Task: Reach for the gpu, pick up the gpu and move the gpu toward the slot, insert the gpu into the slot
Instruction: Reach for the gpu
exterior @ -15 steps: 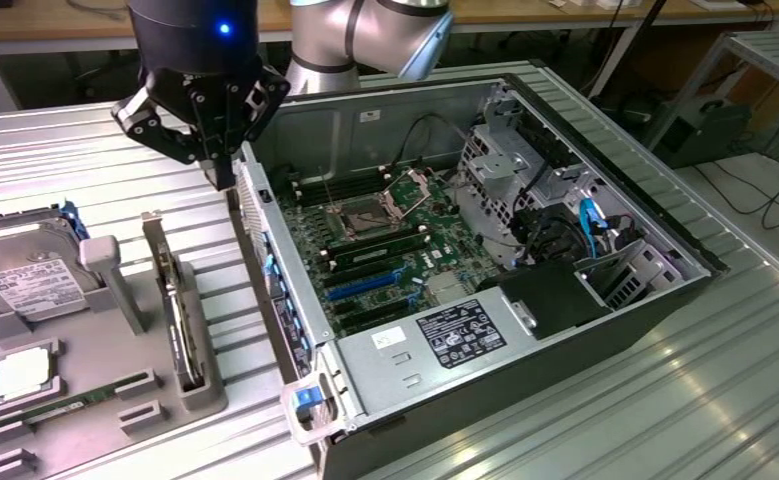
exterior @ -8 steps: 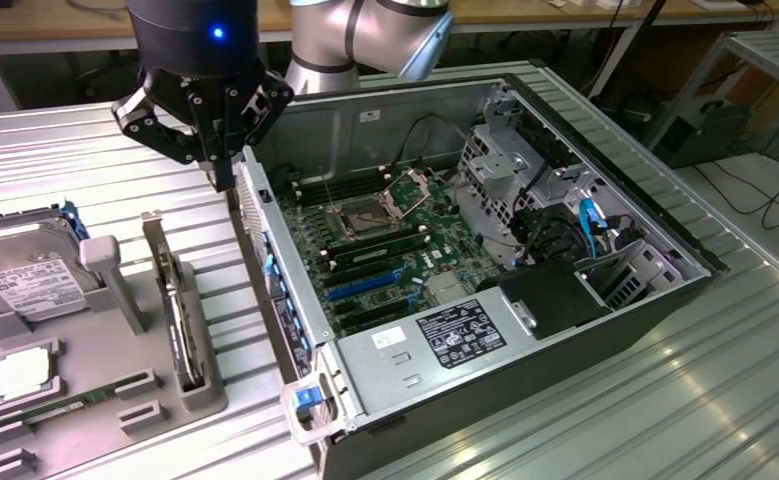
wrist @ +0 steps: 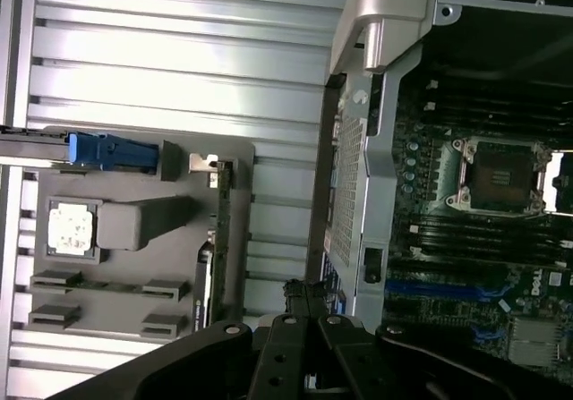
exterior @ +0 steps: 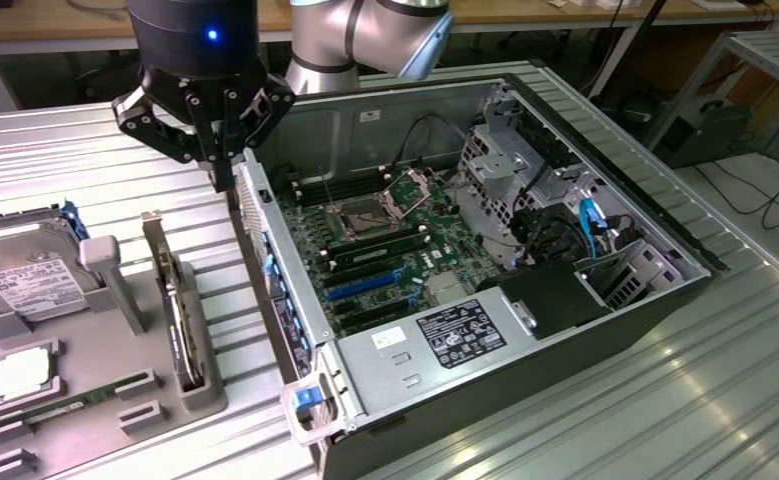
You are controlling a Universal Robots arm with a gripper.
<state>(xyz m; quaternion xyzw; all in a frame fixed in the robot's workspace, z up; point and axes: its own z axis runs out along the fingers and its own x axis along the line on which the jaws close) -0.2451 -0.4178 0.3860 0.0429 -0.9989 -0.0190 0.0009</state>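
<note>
Nearest in the exterior view, a grey moulded plastic tray lies on the ribbed metal surface. It carries a small green memory stick, a square silver processor chip and a boxy silver hard drive with a white label. The gpu, a thin dark circuit card with a silver-grey bracket at its far end, stands on edge in the tray's holder on the side nearest the open grey computer case. Inside the case, the slot, a long narrow blue connector, sits on the green motherboard, well apart from the gpu. Farther back, the black pincer hangs with its fingers together on nothing, above the gap between tray and case wall, clear of the gpu.
</note>
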